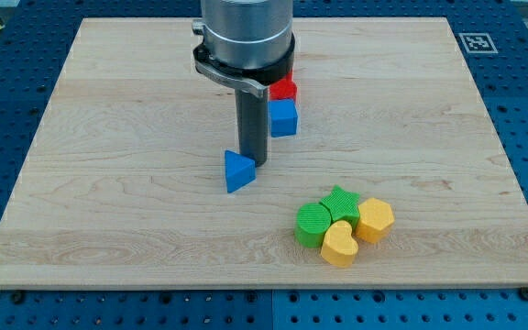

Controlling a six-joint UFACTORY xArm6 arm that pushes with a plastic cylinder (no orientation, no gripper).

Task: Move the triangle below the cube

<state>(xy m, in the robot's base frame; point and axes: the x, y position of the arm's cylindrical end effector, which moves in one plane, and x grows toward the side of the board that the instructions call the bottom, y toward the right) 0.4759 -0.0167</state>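
Mid-push: my tip (pixel 251 163), a bare rod without pincer, touching blue triangular block (pixel 238 171) lying lower-left of blue cube (pixel 283 118); next, nudge toward view's right, beneath cube.

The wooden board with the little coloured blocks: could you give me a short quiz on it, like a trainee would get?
1. True or false: my tip touches the yellow heart-shaped block.
2. Which block is nearest my tip? A) small blue triangular block B) green round block C) yellow hexagonal block
3. Fill in: directly above the blue cube, toward the view's top, sits a ___ block.

Key: 1 false; 2 A; 3 red.
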